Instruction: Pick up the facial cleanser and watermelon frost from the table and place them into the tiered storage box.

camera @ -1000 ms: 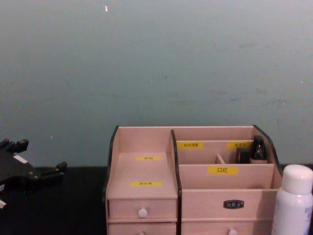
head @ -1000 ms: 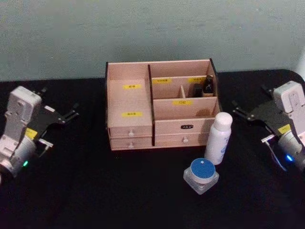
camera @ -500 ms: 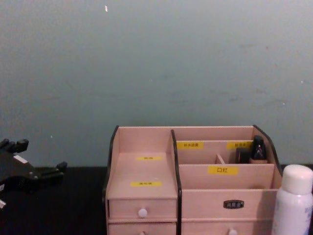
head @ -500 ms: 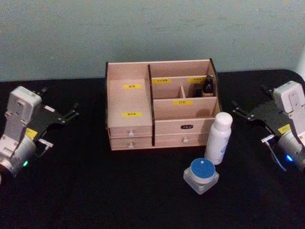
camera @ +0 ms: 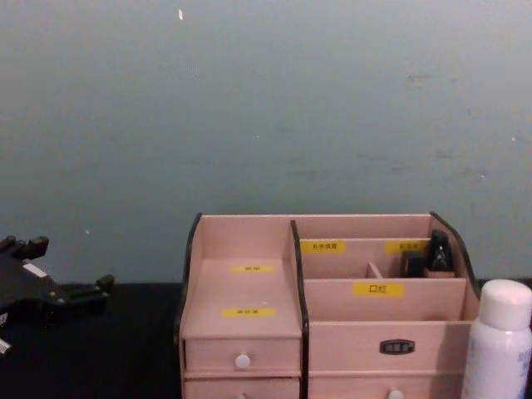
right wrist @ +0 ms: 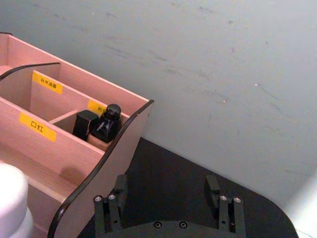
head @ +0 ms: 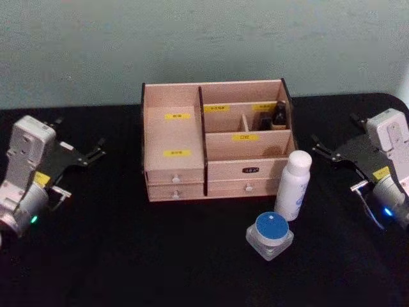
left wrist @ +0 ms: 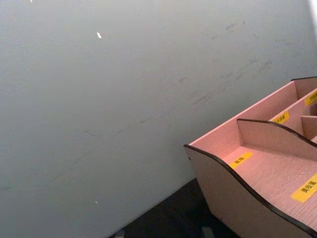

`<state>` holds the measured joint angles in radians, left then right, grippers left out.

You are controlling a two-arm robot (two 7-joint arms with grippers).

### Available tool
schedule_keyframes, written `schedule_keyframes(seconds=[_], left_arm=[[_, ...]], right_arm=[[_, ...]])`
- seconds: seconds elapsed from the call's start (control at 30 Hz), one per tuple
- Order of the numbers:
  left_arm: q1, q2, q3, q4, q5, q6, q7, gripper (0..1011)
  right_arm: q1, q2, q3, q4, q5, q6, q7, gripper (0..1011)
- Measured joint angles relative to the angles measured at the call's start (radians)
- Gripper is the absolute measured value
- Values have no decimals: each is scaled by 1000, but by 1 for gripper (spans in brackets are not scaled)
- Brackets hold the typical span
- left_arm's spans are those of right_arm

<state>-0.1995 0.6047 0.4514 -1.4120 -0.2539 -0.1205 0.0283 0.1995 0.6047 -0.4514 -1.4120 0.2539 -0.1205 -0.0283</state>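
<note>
Plainly nothing is gripped yet. The tiered storage box (head: 214,153) stands at the middle of the black bench (head: 128,256), toward its far side, drawers facing the robot so its open steps can be reached from above. Both task items stand just off its near right corner. The white bottle (head: 293,185), probably the facial cleanser, is upright and close against the box front. The blue-lidded jar (head: 270,235), which I take for the watermelon frost, sits nearer the robot, just beside the bottle. Small dark bottles (head: 279,114) already fill the far right compartment, so the other compartments look the likelier targets.

At the right of the bench, apart from the bottle, the right hand (right wrist: 166,179) is spread wide and empty, and it seems best placed to reach first. Well to the left of the box, the left hand (camera: 65,266) waits, also spread and holding nothing.
</note>
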Motion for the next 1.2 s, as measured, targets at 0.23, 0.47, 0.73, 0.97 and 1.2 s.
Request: schedule_keyframes(seconds=[0.23,0.47,0.73,0.97,1.2], left_arm=[[0,0,0,0,0,0,0,1001],[0,0,0,0,0,0,0,1001],[0,0,0,0,0,0,0,1001],[0,0,0,0,0,0,0,1001],[0,0,0,0,0,0,0,1001]], right_arm=[[0,0,0,0,0,0,0,1000],[0,0,0,0,0,0,0,1000],[0,0,0,0,0,0,0,1000],[-12,0,21,-13,13,1,24,1000],[-51,11,60,-60,51,17,56,1000]])
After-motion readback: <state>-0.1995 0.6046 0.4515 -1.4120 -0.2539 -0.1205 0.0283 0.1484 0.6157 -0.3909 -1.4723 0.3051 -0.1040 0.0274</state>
